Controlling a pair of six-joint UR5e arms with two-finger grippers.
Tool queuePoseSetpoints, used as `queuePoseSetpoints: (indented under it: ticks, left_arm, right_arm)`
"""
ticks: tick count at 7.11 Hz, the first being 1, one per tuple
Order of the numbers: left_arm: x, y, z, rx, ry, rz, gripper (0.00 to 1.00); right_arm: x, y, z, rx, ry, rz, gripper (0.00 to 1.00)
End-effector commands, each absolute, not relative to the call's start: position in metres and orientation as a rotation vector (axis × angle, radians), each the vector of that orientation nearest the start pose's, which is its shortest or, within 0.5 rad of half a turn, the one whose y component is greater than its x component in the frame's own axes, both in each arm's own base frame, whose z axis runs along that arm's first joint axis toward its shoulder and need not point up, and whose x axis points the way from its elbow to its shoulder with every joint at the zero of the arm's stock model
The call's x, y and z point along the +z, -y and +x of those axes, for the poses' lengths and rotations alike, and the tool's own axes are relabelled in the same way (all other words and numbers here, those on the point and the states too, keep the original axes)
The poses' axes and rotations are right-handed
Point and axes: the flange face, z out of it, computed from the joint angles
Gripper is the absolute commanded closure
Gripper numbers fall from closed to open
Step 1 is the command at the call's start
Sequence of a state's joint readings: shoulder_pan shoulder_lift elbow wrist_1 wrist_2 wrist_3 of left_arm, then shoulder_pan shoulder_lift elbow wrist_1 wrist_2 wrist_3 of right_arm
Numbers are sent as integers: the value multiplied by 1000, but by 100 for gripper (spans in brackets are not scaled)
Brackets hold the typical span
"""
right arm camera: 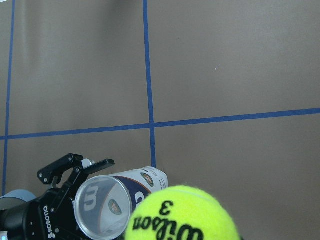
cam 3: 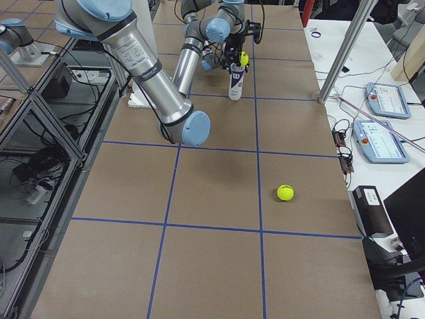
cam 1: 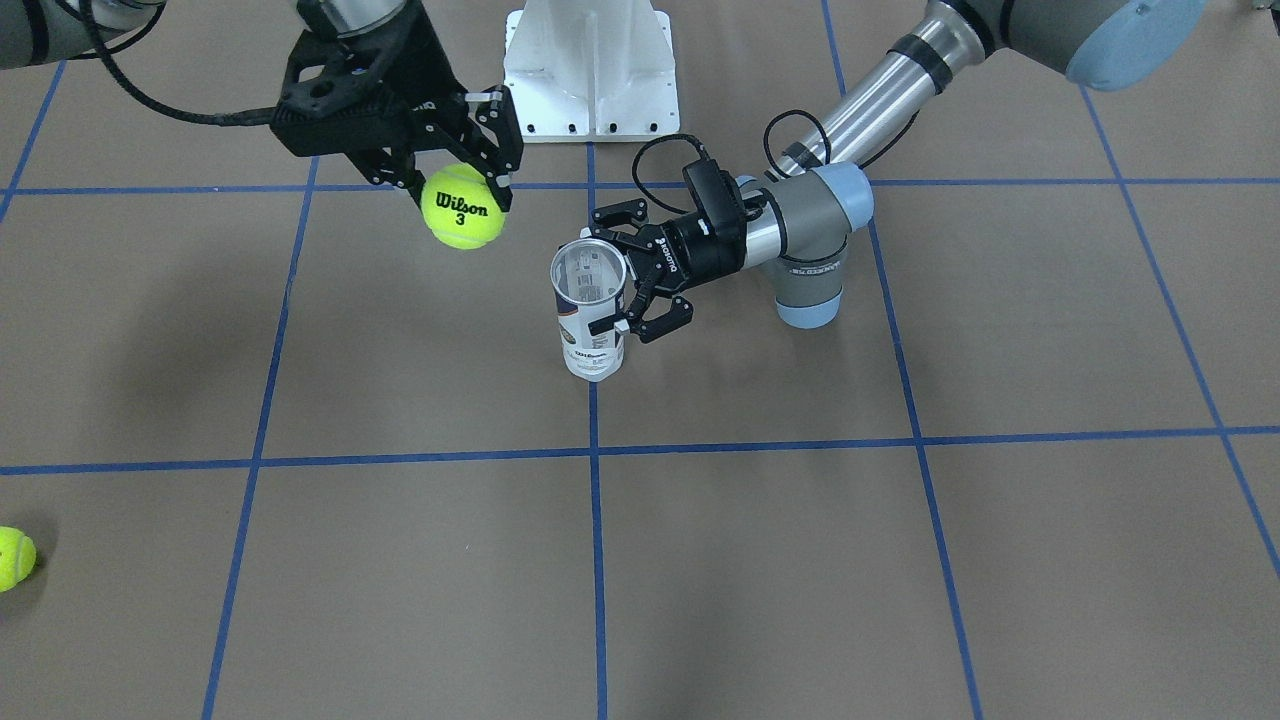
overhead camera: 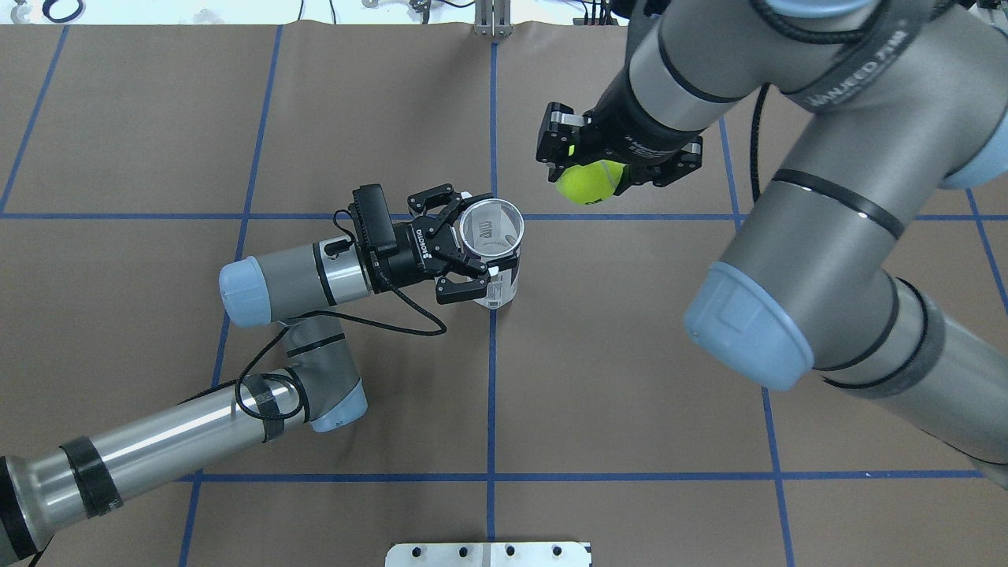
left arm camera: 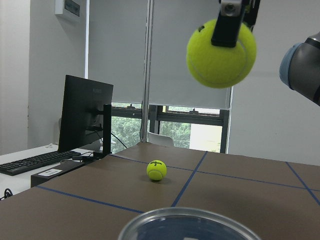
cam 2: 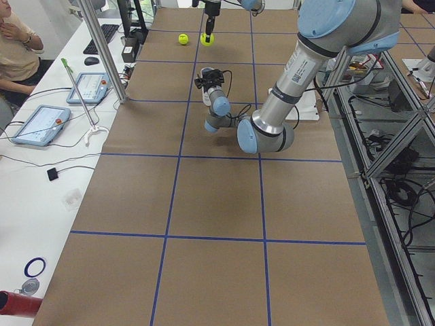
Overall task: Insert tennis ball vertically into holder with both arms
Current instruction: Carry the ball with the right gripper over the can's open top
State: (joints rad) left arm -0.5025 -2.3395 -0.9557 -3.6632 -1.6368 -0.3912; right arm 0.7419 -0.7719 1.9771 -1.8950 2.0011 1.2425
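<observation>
Obstructions first: note the second tennis ball (cam 1: 14, 557) lying loose on the bench near the edge at the robot's right, well apart from both arms. A white pedestal (cam 1: 591, 70) stands at the robot-side edge, behind the working zone. The holder (cam 1: 589, 310) stands upright near the bench centre on a blue tape line, mouth open upward. Left gripper (overhead camera: 465, 253) reaches in level from the side; its jaws are apart, flanking the holder near its rim. Right gripper (cam 1: 455, 165) has its jaws clamped on the tennis ball (cam 1: 461, 207), held in the air, off to the side of the holder mouth and above it. Between ball and mouth you see only open air. Bare brown bench surrounds the holder on the operators' side.
</observation>
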Motion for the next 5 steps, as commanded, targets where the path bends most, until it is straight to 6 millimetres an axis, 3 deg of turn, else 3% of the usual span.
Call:
queuePoseSetpoints:
  ticks: [1, 3, 4, 5]
  left_arm:
    - [267, 444, 554, 436, -1554, 1672, 2]
    - [267, 442, 555, 438, -1557, 1670, 2]
    - [268, 442, 555, 439, -1556, 1669, 2]
    - [267, 442, 555, 438, -1558, 1671, 2]
  right_arm:
    - [46, 463, -433, 234, 845, 83, 90]
    - [28, 481, -465, 252, 808, 58, 90]
    - [22, 480, -471, 246, 809, 56, 88]
    - [22, 478, -474, 240, 809, 55, 79]
